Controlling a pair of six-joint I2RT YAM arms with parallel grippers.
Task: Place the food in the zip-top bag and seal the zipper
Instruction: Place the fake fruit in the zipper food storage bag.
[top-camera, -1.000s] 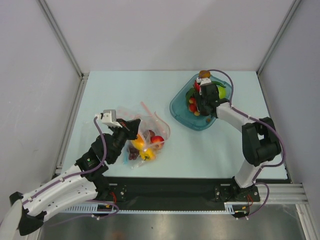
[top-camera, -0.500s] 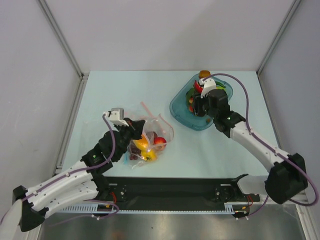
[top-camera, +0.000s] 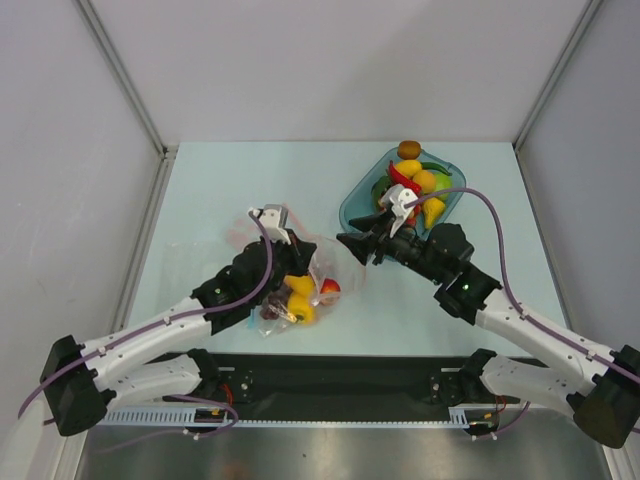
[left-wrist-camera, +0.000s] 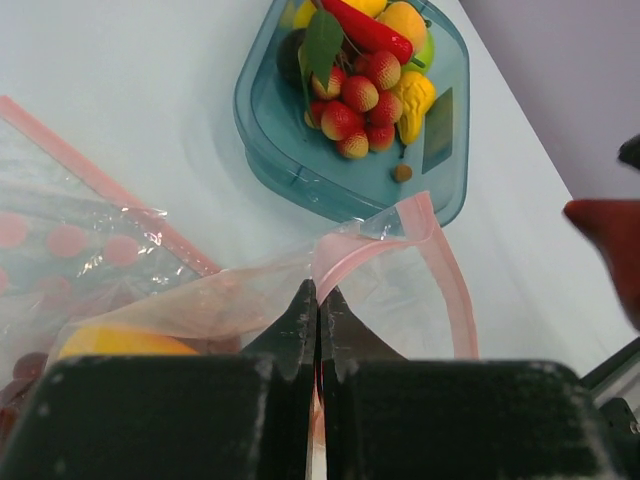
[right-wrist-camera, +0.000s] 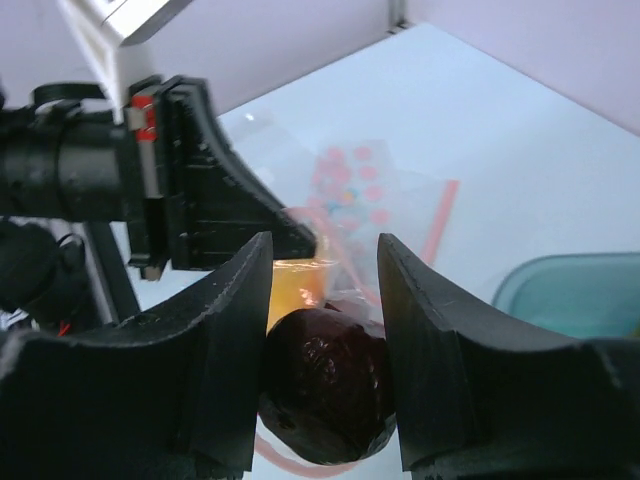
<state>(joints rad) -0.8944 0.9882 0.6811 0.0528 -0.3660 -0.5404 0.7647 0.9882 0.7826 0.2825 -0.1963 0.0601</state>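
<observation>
The left gripper (left-wrist-camera: 318, 300) is pinched together on the pale pink zipper strip (left-wrist-camera: 445, 285) of the clear floppy plastic bag (top-camera: 318, 262), which lies on the pale blue table (top-camera: 220, 190). The right gripper (right-wrist-camera: 322, 270) clamps a dark maroon glossy round toy fruit (right-wrist-camera: 325, 385) near the bag's mouth. The teal translucent dish (top-camera: 352, 215) sits behind, within grey walls (top-camera: 300, 70).

The top view looks down on the whole table (top-camera: 220, 190). Both wrist views sit close and low; all 3 share the zip-top bag (top-camera: 320, 270).

The left gripper (left-wrist-camera: 318, 300) is pinched shut on the bag (left-wrist-camera: 230, 300) and faces the right gripper (right-wrist-camera: 320, 275), which squeezes a dark round fruit (right-wrist-camera: 325, 385).
</observation>
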